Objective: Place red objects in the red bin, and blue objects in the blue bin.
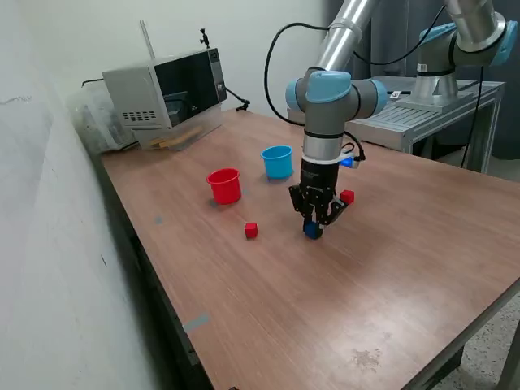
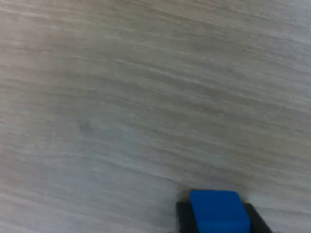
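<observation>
Your gripper [image 1: 314, 227] sits low over the tabletop [image 1: 325, 309] with a dark blue cube [image 1: 312, 231] between its fingertips; in the wrist view the cube [image 2: 217, 211] sits squarely between the two dark fingers [image 2: 183, 217], so it reads as clenched on that cube, at or just off the wood.

The relation that matters: the blue cup [image 1: 277, 161] stands beyond the gripper, toward the exterior view's left and farther from the camera, with bare wood between. The red cup [image 1: 225, 185] is beside it, farther to the exterior view's left, so your path to the blue cup need not cross it. A cube has no long axis to mind.

One red cube [image 1: 348, 196] lies just behind the gripper on the exterior view's right; lift straight up first, I judge, so you do not knock it. Another red cube [image 1: 251, 231] rests to the exterior view's left of the gripper, apart from everything. The tabletop's edges are well away. A second blue cube is not visible.
</observation>
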